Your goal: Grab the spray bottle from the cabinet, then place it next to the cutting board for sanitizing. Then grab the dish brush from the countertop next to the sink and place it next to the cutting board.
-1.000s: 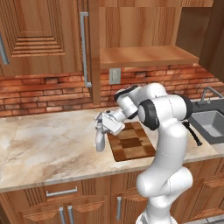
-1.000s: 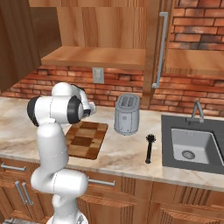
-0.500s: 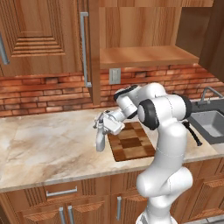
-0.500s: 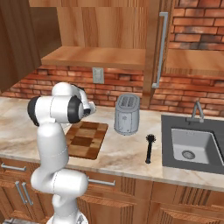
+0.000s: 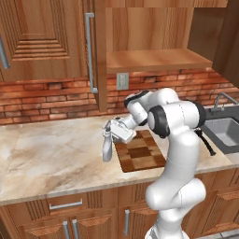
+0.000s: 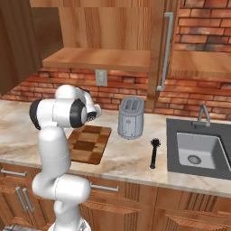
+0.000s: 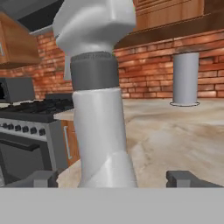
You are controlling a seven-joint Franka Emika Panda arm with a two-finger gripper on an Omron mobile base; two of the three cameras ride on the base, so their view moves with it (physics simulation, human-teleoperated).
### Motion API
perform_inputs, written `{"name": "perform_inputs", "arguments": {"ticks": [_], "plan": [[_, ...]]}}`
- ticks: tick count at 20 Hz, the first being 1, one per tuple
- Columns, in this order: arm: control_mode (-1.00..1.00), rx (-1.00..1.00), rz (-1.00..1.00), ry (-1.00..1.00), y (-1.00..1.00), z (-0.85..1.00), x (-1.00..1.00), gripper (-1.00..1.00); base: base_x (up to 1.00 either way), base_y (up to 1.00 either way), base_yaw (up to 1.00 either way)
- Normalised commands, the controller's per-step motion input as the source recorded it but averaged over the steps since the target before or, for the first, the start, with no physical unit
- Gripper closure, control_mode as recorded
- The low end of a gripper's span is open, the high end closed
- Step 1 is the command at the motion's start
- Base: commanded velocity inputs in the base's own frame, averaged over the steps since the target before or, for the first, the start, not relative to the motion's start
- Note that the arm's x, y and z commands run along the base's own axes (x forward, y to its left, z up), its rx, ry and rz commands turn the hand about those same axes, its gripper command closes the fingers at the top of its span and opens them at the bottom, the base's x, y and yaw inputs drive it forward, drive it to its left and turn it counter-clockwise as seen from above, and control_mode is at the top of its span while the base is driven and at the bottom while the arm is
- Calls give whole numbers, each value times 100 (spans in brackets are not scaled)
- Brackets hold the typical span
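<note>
The pale grey spray bottle [image 5: 107, 148] stands upright on the marbled countertop [image 5: 51, 154], just left of the checkered cutting board [image 5: 140, 151]. My gripper [image 5: 113, 135] is level with the bottle's upper part, reaching in from the board side. In the hand view the bottle [image 7: 103, 131] sits between my fingertips [image 7: 39, 178], with a gap on each side, so the gripper [image 7: 113, 178] is open. The black dish brush [image 6: 154, 153] lies on the counter between the toaster [image 6: 131, 118] and the dark sink [image 6: 196, 149]. The cabinet [image 5: 158, 58] above is open, its shelf bare.
The open cabinet door [image 5: 95, 51] with its silver bar handle juts out above the bottle. A brick backsplash runs behind the counter. In the hand view a stove [image 7: 30, 127] stands beyond the counter's end and a grey cylinder [image 7: 185, 78] stands by the wall.
</note>
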Motion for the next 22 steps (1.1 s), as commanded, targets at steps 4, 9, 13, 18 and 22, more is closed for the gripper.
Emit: {"name": "perform_inputs", "arguments": {"ticks": [4, 9, 13, 18, 22], "plan": [[-100, 0, 0, -3, -53, 0, 3, -100, 0, 0, 0], [-100, 0, -6, -12, -16, 0, -16, -100, 0, 0, 0], [-100, 0, -15, -16, -16, 0, -24, -100, 0, 0, 0], [-100, 0, -15, -24, -16, 2, -48, -100, 0, 0, 0], [-100, 2, -14, -9, -2, 15, -49, -100, 0, 0, 0]]}}
